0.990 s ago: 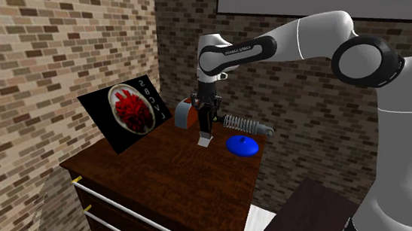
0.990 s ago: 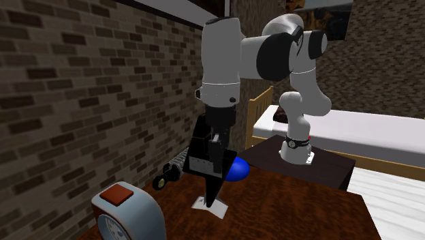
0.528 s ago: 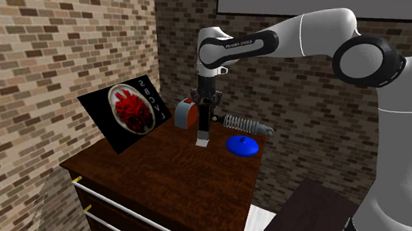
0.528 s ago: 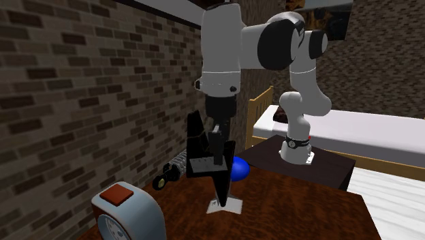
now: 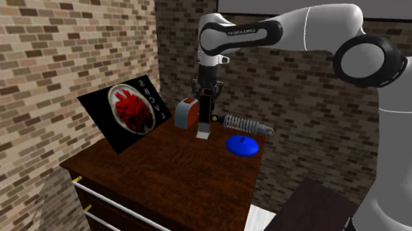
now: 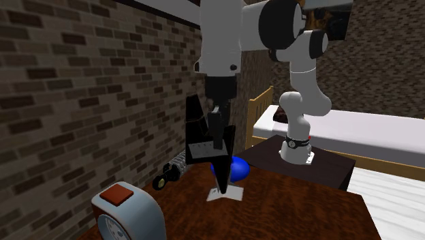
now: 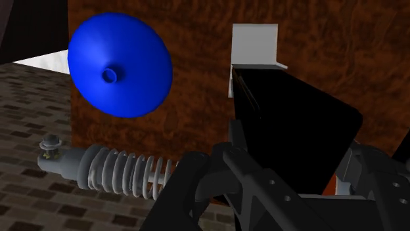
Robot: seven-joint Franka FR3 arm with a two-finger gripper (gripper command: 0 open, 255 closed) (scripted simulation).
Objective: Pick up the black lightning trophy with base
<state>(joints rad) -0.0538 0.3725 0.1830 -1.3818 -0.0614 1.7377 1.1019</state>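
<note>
White arm point(image 5: 304, 31) is reaching in from the shoulder view's right, wrist pointing straight down over the back of the dark wood bench point(image 5: 164, 175). A black panel point(image 5: 125, 113) w/ a red picture is leaning at the bench's end on the shoulder view's left, well apart from the work, so no issue. A grey drum point(image 6: 126, 208) w/ an orange-red top is standing near the trophy, toward the second exterior view's lower left. On the other side a blue disc point(image 7: 120, 65) w/ a small knob and a coil spring point(image 7: 121, 172) on a rod are lying, the spring close to the brick wall.

Trophy point(image 6: 223, 178) is hanging upright under the wrist. The fingers point(image 7: 217, 177) are clamping its black bolt body, w/ the white square base point(image 7: 255, 44) lowest. Base is looking just above the bench; can't tell for sure that it is clear of the wood.

Judging this as the lift stage. To do it well:
- Going straight up, no sideways drift until the base is plainly clear, since drum and spring are both sitting close.
- Holding the grip firm. The body is thin and angular, prob. base-heavy, so it could be twisting or swinging betw. the pads on any jerk.
- Slow, vertical, wrist level.
</note>
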